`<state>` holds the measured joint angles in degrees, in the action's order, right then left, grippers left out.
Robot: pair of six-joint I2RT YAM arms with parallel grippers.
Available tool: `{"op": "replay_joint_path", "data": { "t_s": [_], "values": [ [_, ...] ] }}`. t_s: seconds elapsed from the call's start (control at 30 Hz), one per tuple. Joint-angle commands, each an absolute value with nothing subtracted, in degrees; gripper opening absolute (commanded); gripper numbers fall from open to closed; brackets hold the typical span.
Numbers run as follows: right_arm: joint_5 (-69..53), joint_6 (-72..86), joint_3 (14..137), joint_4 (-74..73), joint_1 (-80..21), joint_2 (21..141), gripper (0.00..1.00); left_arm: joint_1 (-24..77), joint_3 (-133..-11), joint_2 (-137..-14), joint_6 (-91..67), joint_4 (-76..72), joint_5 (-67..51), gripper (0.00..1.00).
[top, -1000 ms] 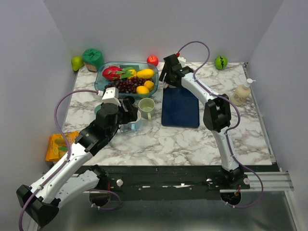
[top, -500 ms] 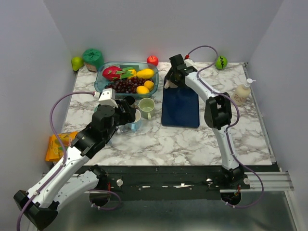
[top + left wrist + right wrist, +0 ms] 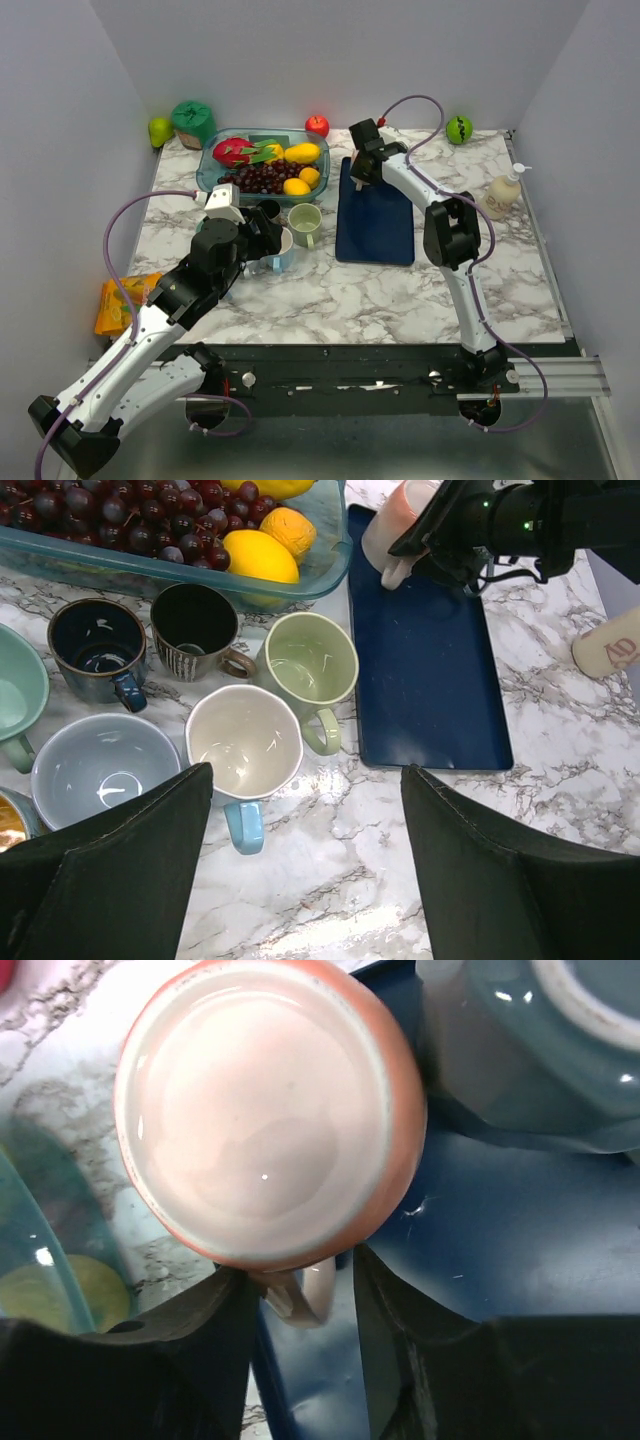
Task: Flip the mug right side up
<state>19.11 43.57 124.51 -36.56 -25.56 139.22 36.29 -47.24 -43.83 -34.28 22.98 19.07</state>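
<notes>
While the right tool (image 3: 298, 1285) closes around its looped handle (image 3: 305, 1308), the glossy pink mug (image 3: 265, 1110) tilts, axis toward the wrist camera; left tool (image 3: 305, 780) spread.

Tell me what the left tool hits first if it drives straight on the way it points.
Probably the white mug with the blue handle, just ahead of the open left tool. Slightly right of it there is only marble table. Depth is unclear.

Marble table (image 3: 400, 290), pale grey walls (image 3: 350, 50)

A green mug (image 3: 306, 666) stands upright beside the blue mat (image 3: 430, 690).
</notes>
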Motion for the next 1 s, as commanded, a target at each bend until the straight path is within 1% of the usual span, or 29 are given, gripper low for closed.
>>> {"op": "replay_joint_path", "data": {
  "t_s": [0.0, 0.13, 0.17, 0.23, 0.27, 0.37, 0.47, 0.53, 0.87, 0.93, 0.97],
  "values": [
    [24.2, 35.7, 123.7, -36.7, -25.3, 138.0, 0.41, 36.3, -48.1, -42.8, -34.3, 23.4, 19.6, 0.84],
    [24.9, 31.9, 124.0, -36.1, -25.2, 137.8, 0.32, 36.3, -47.9, -43.2, -34.3, 23.2, 19.4, 0.84],
    [24.8, 30.4, 124.1, -36.1, -25.4, 137.7, 0.25, 36.2, -47.8, -43.2, -34.4, 23.1, 19.4, 0.84],
    [24.7, 29.0, 124.1, -36.1, -25.5, 137.4, 0.17, 36.3, -47.7, -43.3, -34.5, 23.0, 19.3, 0.84],
    [24.5, 27.5, 123.6, -36.0, -25.6, 137.2, 0.1, 36.3, -47.8, -43.4, -34.5, 22.9, 19.2, 0.84],
    [23.9, 24.4, 121.6, -35.9, -26.0, 136.1, 0.01, 36.2, -47.5, -43.5, -34.6, 22.5, 19.2, 0.84],
    [24.3, 22.0, 118.1, -35.1, -27.0, 133.5, 0.01, 36.3, -47.1, -43.5, -34.7, 22.0, 19.0, 0.84],
    [24.3, 21.1, 113.5, -33.8, -27.9, 130.6, 0.01, 36.2, -47.0, -43.7, -34.9, 21.8, 18.9, 0.84],
    [17.0, 21.8, 91.6, -30.9, -30.4, 117.3, 0.01, 36.2, -45.6, -43.2, -35.3, 21.1, 18.5, 0.84],
    [16.4, 22.2, 89.0, -30.8, -30.6, 115.6, 0.04, 36.2, -45.4, -43.1, -35.5, 21.1, 18.5, 0.84],
    [16.0, 22.6, 87.4, -30.8, -30.8, 115.2, 0.09, 36.2, -45.3, -43.2, -35.5, 21.0, 18.5, 0.84]
  ]
}}
